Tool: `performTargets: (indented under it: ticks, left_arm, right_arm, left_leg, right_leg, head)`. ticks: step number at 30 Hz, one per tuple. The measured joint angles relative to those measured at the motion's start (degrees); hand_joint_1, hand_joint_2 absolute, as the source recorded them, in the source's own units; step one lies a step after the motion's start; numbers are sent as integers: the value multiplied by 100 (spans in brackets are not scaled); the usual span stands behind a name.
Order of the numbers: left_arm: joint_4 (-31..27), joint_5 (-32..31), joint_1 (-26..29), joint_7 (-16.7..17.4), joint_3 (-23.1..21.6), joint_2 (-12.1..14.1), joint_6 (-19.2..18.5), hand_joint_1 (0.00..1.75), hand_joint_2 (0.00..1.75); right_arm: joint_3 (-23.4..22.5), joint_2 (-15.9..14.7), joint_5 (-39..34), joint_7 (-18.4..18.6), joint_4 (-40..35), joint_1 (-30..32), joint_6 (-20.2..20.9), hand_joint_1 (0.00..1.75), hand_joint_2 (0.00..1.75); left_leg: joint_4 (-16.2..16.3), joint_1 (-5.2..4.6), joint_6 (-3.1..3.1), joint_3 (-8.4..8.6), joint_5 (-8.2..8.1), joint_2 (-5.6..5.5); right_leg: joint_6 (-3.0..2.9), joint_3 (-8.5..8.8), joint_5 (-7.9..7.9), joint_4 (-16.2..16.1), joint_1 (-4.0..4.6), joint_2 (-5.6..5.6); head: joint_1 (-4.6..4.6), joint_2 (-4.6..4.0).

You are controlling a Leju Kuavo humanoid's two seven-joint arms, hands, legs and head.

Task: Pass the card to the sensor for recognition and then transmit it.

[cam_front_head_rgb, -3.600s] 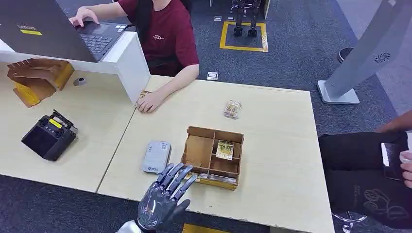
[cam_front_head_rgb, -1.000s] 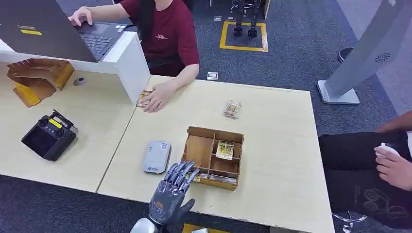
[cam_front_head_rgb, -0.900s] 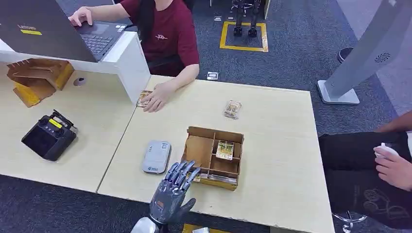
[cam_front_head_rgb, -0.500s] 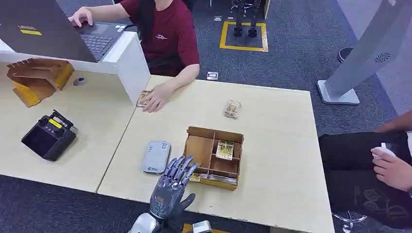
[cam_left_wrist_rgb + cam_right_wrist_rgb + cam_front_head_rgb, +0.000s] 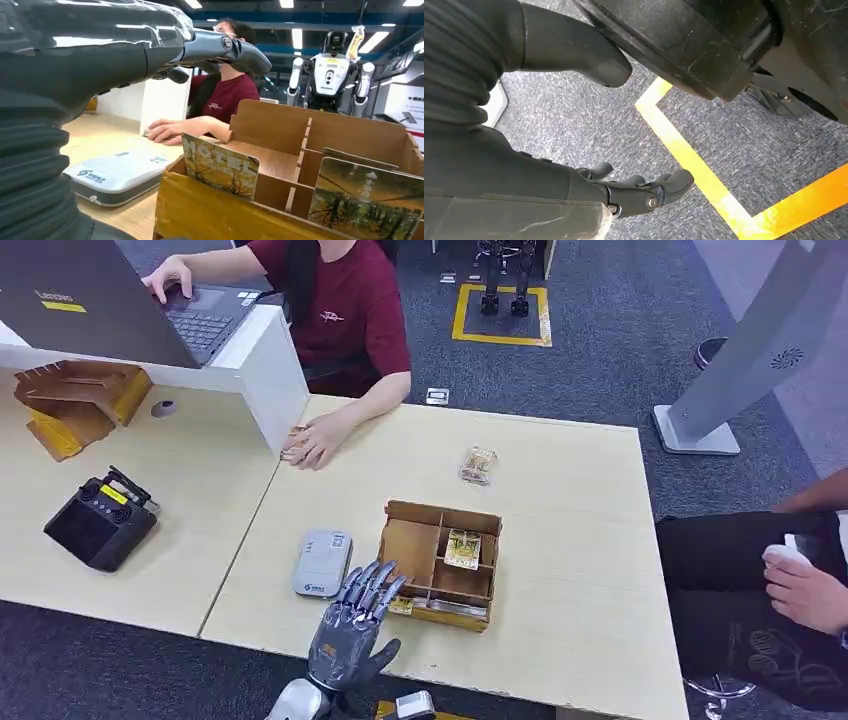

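Left hand [image 5: 352, 625] hovers with fingers spread, holding nothing, at the table's [image 5: 580, 490] near edge over the box [image 5: 438, 562], where the card [image 5: 220, 166] stands: thin, stiff, light, probably slick; pinch its top edge. Right hand [image 5: 574, 195] hangs slack, grasping nothing

laptop [image 5: 150, 310]: open on the white partition [image 5: 262, 370], a person's hand on its keys
black controller [image 5: 100, 522]: on my table left of the partition
brown cardboard stand [image 5: 75, 400]: under the laptop shelf, beyond the controller
person in red shirt [image 5: 345, 310]: behind the partition, 1 hand resting by its base
grey sign post [image 5: 740, 360]: far right, on carpet
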Motion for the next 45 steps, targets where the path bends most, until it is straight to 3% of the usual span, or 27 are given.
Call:
performTargets:
  ticks: [3, 4, 5, 34, 40, 45]
  left_arm:
    - [55, 37, -10, 2, 42, -7, 0, 3, 175]
    - [63, 37, -10, 4, 53, -7, 0, 161, 175]
    - [77, 39, -14, 4, 61, -7, 0, 175, 175]
    - [332, 566, -89, -584, 505, -153, 2, 175, 175]
    - [242, 1253, -52, -1132, 625, -254, 7, 175, 175]
    - [-545, 1874, -100, -533, 428, -99, 7, 175, 175]
  right_arm:
    - [0, 2, 7, -2, 0, 0, -2, 0, 175]
    - [2, 2, 9, -4, 0, 0, -2, 0, 175]
    - [2, 2, 11, -4, 0, 0, -2, 0, 175]
    - [0, 15, 59, -37, -2, -3, -17, 0, 175]
    - [-35, 17, 57, -52, -2, -2, -17, 0, 175]
    - [-63, 17, 57, -81, -2, 1, -24, 0, 175]
  left_leg:
    - [0, 0, 0, 0, 0, 0]
    - [0, 0, 0, 0, 0, 0]
    - [0, 0, 0, 0, 0, 0]
    - [0, 0, 0, 1, 0, 0]
    - [0, 0, 0, 1, 0, 0]
    - [1, 3, -1, 1, 1, 0]
  right_leg:
    - [0, 0, 0, 0, 0, 0]
    - [0, 0, 0, 0, 0, 0]
    - [0, 0, 0, 0, 0, 0]
    - [0, 2, 0, 0, 0, 0]
    - [0, 1, 0, 0, 0, 0]
    - [0, -2, 0, 0, 1, 0]
  head:
    - [0, 0]
    - [0, 0]
    - [0, 0]
    - [0, 0]
    - [0, 0]
    - [0, 0]
